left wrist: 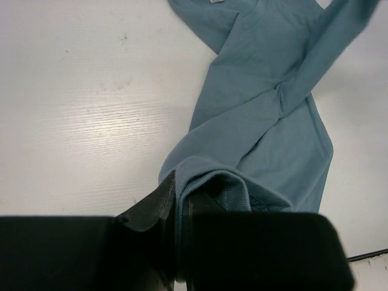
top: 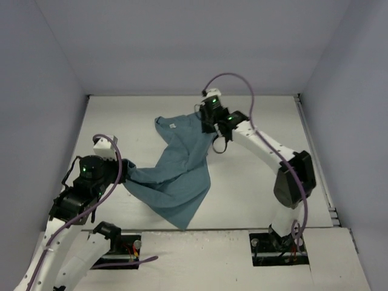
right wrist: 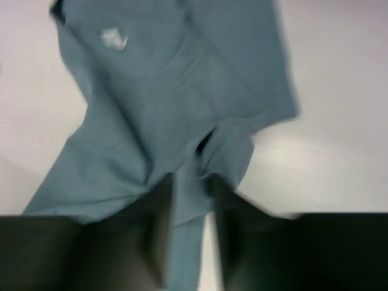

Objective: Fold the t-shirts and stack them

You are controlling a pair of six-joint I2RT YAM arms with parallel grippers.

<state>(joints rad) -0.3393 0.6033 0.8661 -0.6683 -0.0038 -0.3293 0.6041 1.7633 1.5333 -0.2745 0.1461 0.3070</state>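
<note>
The teal-blue t-shirt (top: pixel 176 176) lies crumpled and stretched across the white table, between my two grippers. Its collar, with a small white label (top: pixel 172 125), is at the far end. My left gripper (top: pixel 125 173) is shut on a ribbed, folded edge of the shirt (left wrist: pixel 254 121) at its near left corner; the left wrist view shows the jaws (left wrist: pixel 182 200) tight on the cloth. My right gripper (top: pixel 209 124) is at the far right part of the shirt. In the blurred right wrist view its narrow jaws (right wrist: pixel 193 194) are opening over a bunch of the cloth (right wrist: pixel 170 91), and the label (right wrist: pixel 113 39) shows beyond.
The white table (top: pixel 254 182) is walled on three sides by pale panels. A rail (top: pixel 315 157) runs along its right edge. Purple cables (top: pixel 242 82) loop off both arms. The arm bases (top: pixel 279 248) stand at the near edge.
</note>
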